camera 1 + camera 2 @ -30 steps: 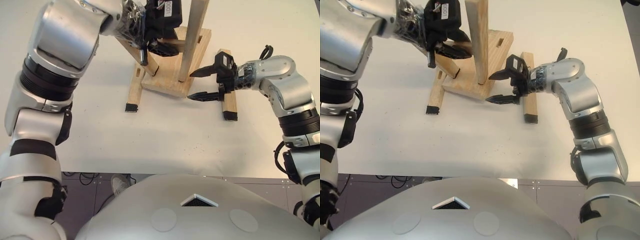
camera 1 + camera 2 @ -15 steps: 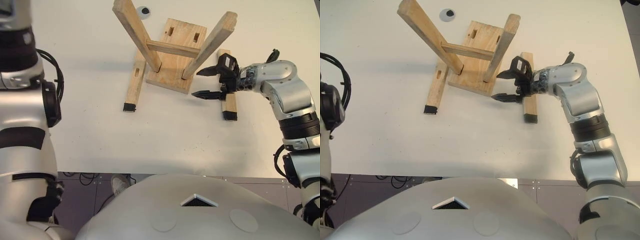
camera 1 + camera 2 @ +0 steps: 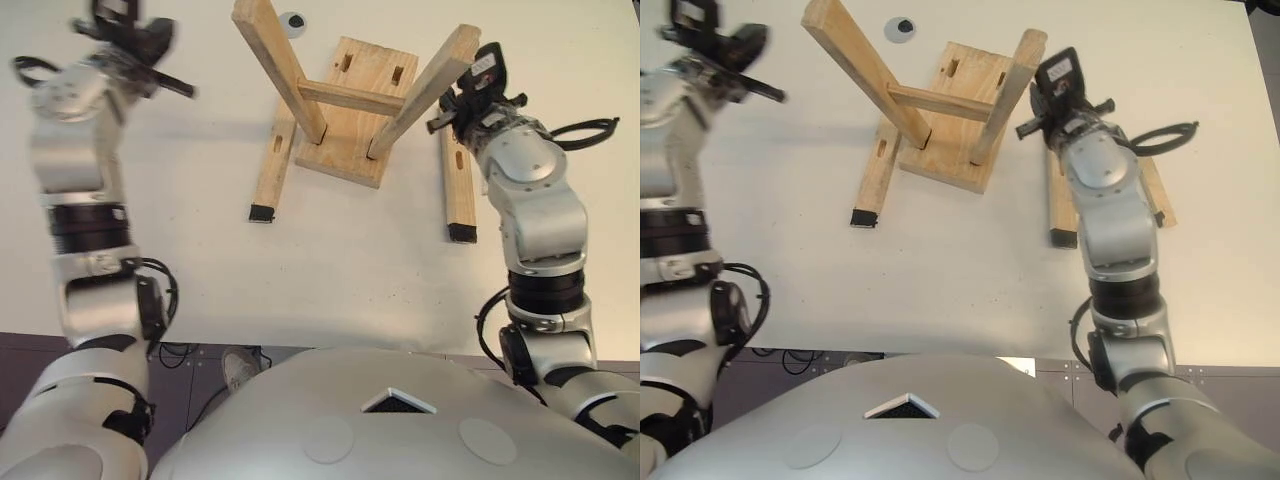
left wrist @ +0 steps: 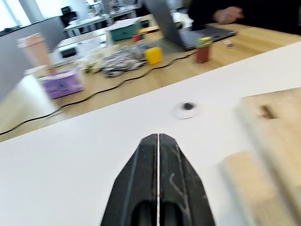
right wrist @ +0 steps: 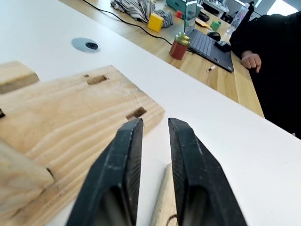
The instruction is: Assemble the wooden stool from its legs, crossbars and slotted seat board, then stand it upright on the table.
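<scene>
Right wrist view: the right claw [image 5: 155, 123] hangs narrowly apart, empty, seemingly just above a loose leg [image 3: 458, 195] pointing toward the robot.

No text, number or sign is legible. A small white rectangular label [image 3: 1060, 68] sits on the black housing behind the right gripper [image 5: 155, 125]; its dark print is too small to read.
</scene>
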You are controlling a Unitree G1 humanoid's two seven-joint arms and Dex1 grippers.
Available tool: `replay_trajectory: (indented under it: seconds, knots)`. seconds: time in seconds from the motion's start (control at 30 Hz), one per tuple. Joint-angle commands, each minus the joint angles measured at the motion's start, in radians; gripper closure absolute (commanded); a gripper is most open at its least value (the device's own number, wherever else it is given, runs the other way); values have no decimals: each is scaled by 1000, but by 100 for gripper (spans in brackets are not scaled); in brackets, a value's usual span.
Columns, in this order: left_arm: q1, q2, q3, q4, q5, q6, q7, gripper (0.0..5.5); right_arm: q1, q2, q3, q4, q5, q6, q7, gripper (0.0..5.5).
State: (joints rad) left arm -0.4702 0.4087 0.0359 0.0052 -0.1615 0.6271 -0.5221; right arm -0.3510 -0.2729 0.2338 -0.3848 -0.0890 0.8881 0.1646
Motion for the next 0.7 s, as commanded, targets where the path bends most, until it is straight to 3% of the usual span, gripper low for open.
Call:
replay_trajectory:
  seconds: [0.03,0.07,0.43,0.7]
  knots:
    - [4,-117,-100,-275,-113,200,17,550,-94,90,85,2,-13,68,-4,528]
    - [-7,-135,-104,-301,-125,231,31,550,-92,94,95,8,-13,77,4,549]
    - [-15,-66,-75,-61,-27,170,89,550,-131,49,161,-33,6,93,154,549]
    - [-227,-105,-49,392,70,-78,179,550,-158,53,222,-24,40,90,231,549]
